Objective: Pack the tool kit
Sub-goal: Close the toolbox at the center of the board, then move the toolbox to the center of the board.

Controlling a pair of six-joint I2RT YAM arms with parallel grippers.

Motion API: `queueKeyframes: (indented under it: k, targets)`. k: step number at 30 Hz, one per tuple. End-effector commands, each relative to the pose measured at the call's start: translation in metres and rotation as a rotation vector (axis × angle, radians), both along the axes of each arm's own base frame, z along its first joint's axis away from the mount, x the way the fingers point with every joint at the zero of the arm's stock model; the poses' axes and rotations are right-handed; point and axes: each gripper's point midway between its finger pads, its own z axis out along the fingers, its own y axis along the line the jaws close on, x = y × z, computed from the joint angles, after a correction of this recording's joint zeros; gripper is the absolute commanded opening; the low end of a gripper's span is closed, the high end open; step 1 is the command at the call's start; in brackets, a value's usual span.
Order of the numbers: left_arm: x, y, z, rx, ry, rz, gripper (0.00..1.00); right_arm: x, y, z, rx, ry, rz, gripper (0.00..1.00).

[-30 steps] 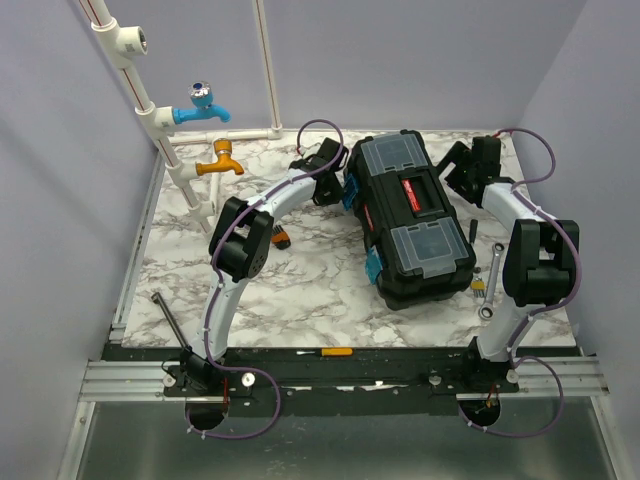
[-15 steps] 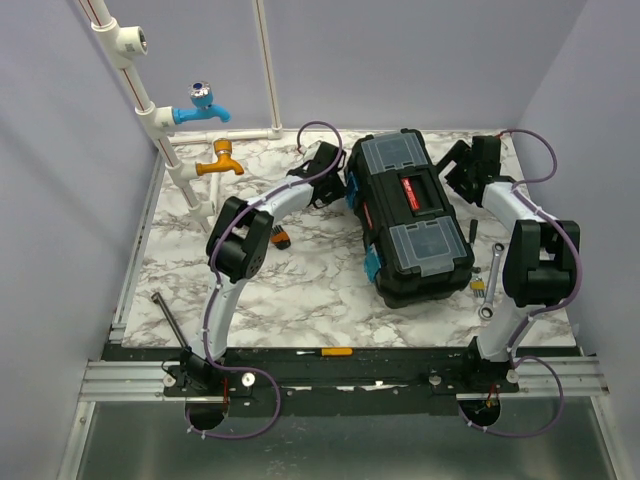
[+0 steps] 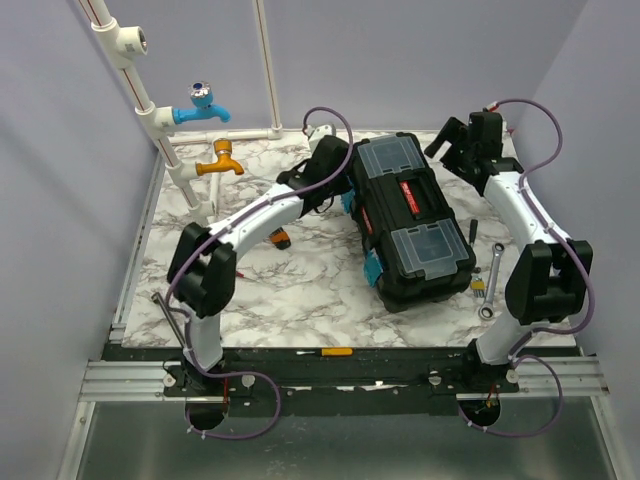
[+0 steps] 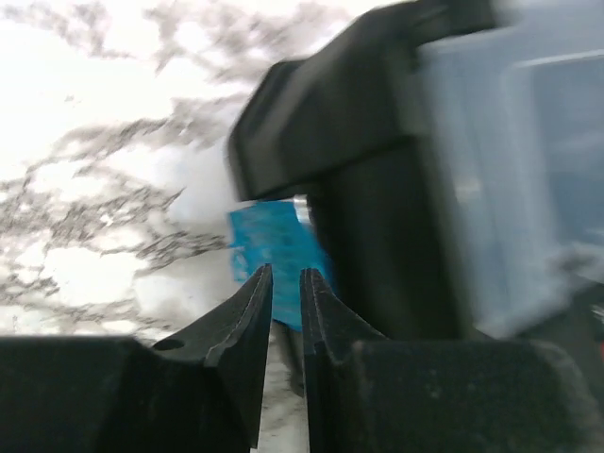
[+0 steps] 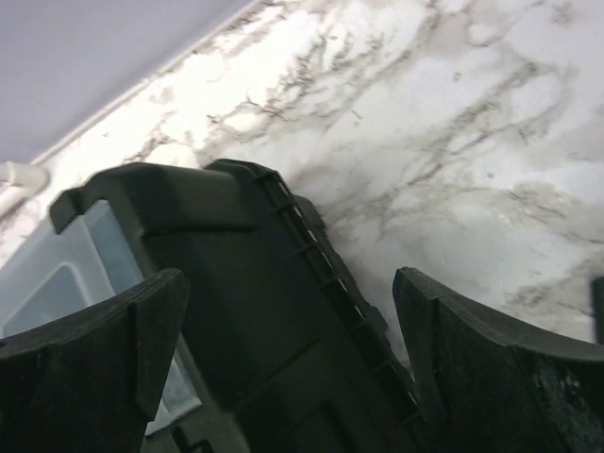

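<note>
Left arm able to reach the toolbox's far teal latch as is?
Probably yes: the left hand sits just short of that teal latch, nothing between them, though it is nearly shut.

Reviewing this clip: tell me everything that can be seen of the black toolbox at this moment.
The toolbox looks like black moulded plastic. Its lid is closed and it lies askew on the marble table. On top, a red-black handle is folded flat between two clear-lidded compartments. Teal latches show on its left side. The left gripper, nearly shut, sits by the far latch; contact is unclear. The open right gripper is to the right of the far corner, with no contact visible.
</note>
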Motion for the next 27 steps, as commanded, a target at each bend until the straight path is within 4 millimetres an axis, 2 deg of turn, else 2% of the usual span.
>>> queueKeyframes:
  k: [1, 5, 6, 8, 10, 12, 18, 20, 22, 24, 27]
  targets:
    - [-0.011, 0.016, 0.079, -0.032, -0.199, -0.034, 0.21, -0.019, -0.034, 0.014, -0.132, 0.022, -0.088, 1.0]
    - [-0.031, 0.053, 0.101, 0.034, -0.283, 0.005, 0.34, -0.034, -0.045, 0.042, -0.177, -0.081, -0.121, 1.0]
    - [-0.037, 0.061, 0.104, 0.048, -0.296, 0.012, 0.35, -0.038, -0.048, 0.043, -0.189, -0.099, -0.135, 1.0]
    - [-0.048, 0.079, 0.11, 0.073, -0.331, 0.034, 0.45, -0.049, -0.057, 0.043, -0.219, -0.13, -0.167, 1.0]
    - [-0.062, 0.095, 0.113, 0.091, -0.366, 0.039, 0.51, -0.062, -0.067, 0.036, -0.245, -0.136, -0.216, 1.0]
    - [-0.078, 0.105, 0.111, 0.099, -0.395, 0.01, 0.56, -0.081, -0.081, 0.021, -0.253, -0.1, -0.31, 1.0]
    - [-0.127, 0.132, 0.084, 0.072, -0.443, -0.048, 0.66, -0.135, -0.09, -0.023, -0.25, -0.003, -0.374, 1.0]
    - [-0.14, 0.146, 0.075, 0.079, -0.448, -0.033, 0.76, -0.152, -0.089, -0.034, -0.234, 0.019, -0.376, 1.0]
    - [-0.149, 0.161, 0.062, 0.105, -0.445, -0.003, 0.86, -0.16, -0.069, -0.046, -0.182, 0.015, -0.257, 1.0]
    - [-0.156, 0.174, 0.047, 0.13, -0.432, 0.018, 0.93, -0.162, -0.034, -0.058, -0.071, 0.014, -0.096, 0.99]
    - [-0.161, 0.189, 0.029, 0.121, -0.418, 0.044, 0.96, -0.153, 0.018, -0.069, 0.059, 0.007, 0.086, 0.96]
